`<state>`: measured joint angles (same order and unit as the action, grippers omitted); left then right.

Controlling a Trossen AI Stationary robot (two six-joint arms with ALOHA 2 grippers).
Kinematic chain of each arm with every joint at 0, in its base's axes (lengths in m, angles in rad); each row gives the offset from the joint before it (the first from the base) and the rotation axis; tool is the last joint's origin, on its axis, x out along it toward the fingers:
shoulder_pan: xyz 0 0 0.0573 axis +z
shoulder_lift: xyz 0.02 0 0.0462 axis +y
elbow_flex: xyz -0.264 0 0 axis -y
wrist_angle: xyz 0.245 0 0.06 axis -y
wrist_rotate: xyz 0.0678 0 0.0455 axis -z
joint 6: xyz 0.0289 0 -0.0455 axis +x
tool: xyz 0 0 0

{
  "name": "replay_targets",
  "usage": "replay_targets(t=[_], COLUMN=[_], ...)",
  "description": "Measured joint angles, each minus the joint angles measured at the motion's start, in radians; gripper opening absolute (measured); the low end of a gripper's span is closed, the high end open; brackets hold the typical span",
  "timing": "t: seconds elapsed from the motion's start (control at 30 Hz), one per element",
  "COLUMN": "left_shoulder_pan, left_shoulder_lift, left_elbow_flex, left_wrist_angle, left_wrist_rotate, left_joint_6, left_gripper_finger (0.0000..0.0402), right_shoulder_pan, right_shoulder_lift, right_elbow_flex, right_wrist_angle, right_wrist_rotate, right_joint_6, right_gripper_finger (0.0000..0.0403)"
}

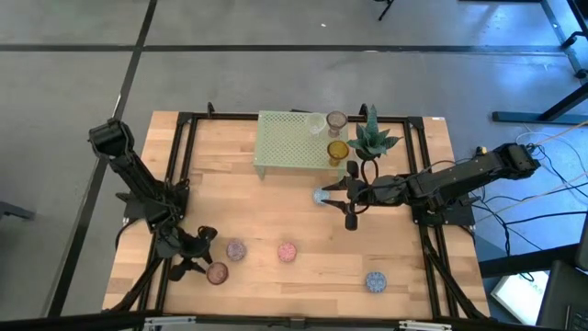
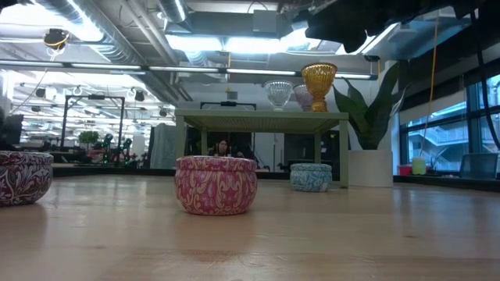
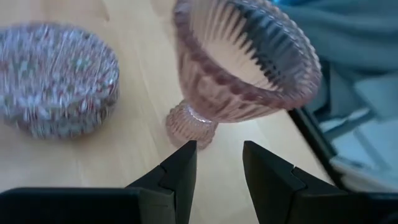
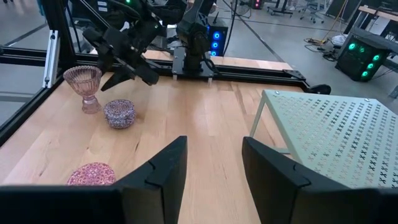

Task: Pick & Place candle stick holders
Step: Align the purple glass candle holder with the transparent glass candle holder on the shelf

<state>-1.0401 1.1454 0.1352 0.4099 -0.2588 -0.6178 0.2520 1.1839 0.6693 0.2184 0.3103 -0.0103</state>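
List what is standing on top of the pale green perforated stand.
On the green stand, at the corner nearest the potted plant: a clear holder, a mauve one and an amber one. From the low view the amber partly covers the mauve.

Overhead ceiling strips (image 2: 234, 40) light the scene evenly; shadows are soft. Left wrist view is blurred at close range, the patterned tin (image 3: 56, 78) smeared. Low view's foreground tabletop (image 2: 250, 250) is soft.

We hold our left gripper (image 1: 188, 250) low and parted; our right gripper (image 1: 342, 204) reaches inward, parted.
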Motion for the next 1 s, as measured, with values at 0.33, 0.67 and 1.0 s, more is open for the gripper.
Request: replay_targets(t=[0.33, 0.67, 1.0], left_shoulder_pan=[0.019, 0.063, 0.056], left_shoulder_lift=[0.000, 0.000, 0.006], left_elbow_flex=[0.000, 0.000, 0.000], left_wrist_angle=[0.000, -0.011, -0.010], left_wrist_rotate=[-0.101, -0.126, -0.137], left_joint_6=[-0.086, -0.272, -0.307], left_gripper_finger=[0.0127, 0.0127, 0.0183], right_shoulder_pan=[0.000, 0.000, 0.000], right_shoulder_lift=[0.000, 0.000, 0.000], right_elbow_flex=[0.000, 0.000, 0.000], right_wrist_angle=[0.000, 0.002, 0.002], right_wrist_rotate=[0.000, 0.000, 0.000], right_joint_6=[-0.001, -0.001, 0.001], right_gripper_finger=[0.0159, 0.0159, 0.0159])
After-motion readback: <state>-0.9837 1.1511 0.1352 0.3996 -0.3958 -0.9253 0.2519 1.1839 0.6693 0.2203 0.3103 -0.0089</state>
